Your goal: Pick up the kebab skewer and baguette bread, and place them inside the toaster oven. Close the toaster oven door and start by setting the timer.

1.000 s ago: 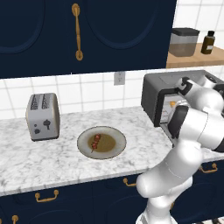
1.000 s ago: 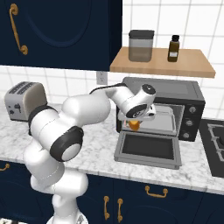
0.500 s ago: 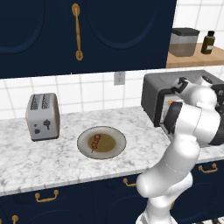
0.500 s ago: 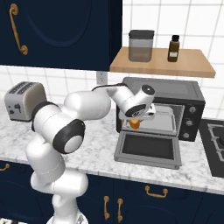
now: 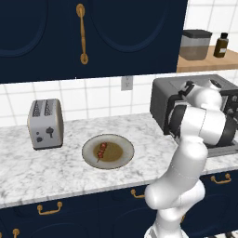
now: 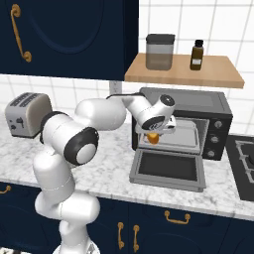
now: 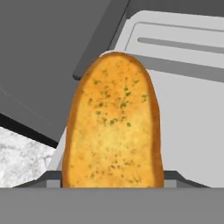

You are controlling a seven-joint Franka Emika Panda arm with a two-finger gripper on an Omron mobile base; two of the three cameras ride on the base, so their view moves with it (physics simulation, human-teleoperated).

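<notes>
The baguette bread [image 7: 113,127], a golden-orange loaf, lies flat between my gripper's fingers. My gripper [image 6: 155,134] is shut on it and holds it at the mouth of the toaster oven [image 6: 198,104], just above the inner tray [image 7: 188,109]. The toaster oven door [image 6: 168,170] lies folded down flat in front of the opening. The kebab skewer [image 5: 102,151] lies on the round plate [image 5: 125,145] on the counter, well left of the oven. In the left base view my own arm hides the hand.
A silver two-slot toaster [image 5: 45,123] stands at the left of the marble counter. On the wooden shelf above the oven sit a canister [image 6: 159,51] and a brown bottle [image 6: 197,55]. A stove top [image 6: 245,166] lies right of the oven.
The arm's elbow has shifted a little. The baguette bread has stayed in the gripper at the oven mouth.
</notes>
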